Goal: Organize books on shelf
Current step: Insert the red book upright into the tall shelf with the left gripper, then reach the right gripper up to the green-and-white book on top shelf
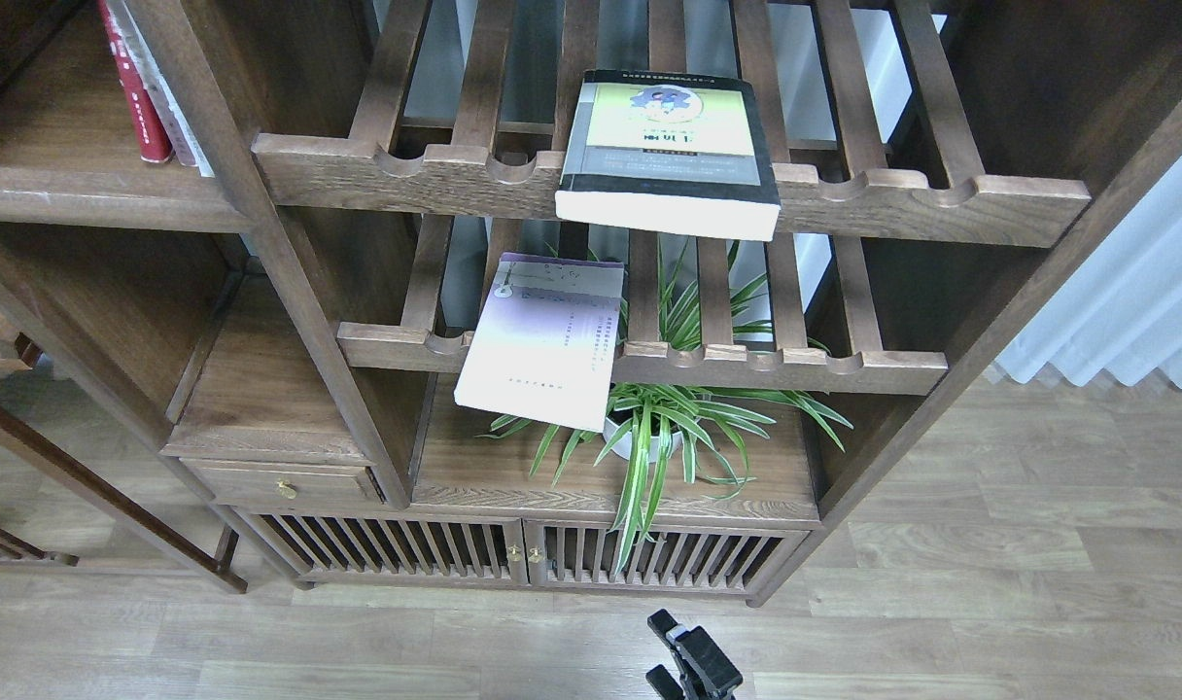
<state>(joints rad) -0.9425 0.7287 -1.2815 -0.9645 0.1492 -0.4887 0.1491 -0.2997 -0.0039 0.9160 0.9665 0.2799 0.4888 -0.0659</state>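
Observation:
The thick yellow-green and grey book [669, 146] lies flat on the upper slatted rack, its page edge overhanging the front rail. The thin pale lavender-white book [542, 340] lies tilted on the lower slatted rack and hangs over its front rail. The red book [132, 92] stands upright on the solid dark-brown shelf [95, 199] at the top left, beside a pale book leaning against the post. A small black gripper [686, 656], which I take for my right one, shows at the bottom edge, far below the books; its two fingers are apart, open. My left gripper is out of view.
A potted spider plant [664, 433] stands on the lowest board under the lavender book. A small drawer with a brass knob [282, 483] and slatted cabinet doors [523, 554] sit below. A white curtain [1126, 301] hangs at the right, above the wooden floor.

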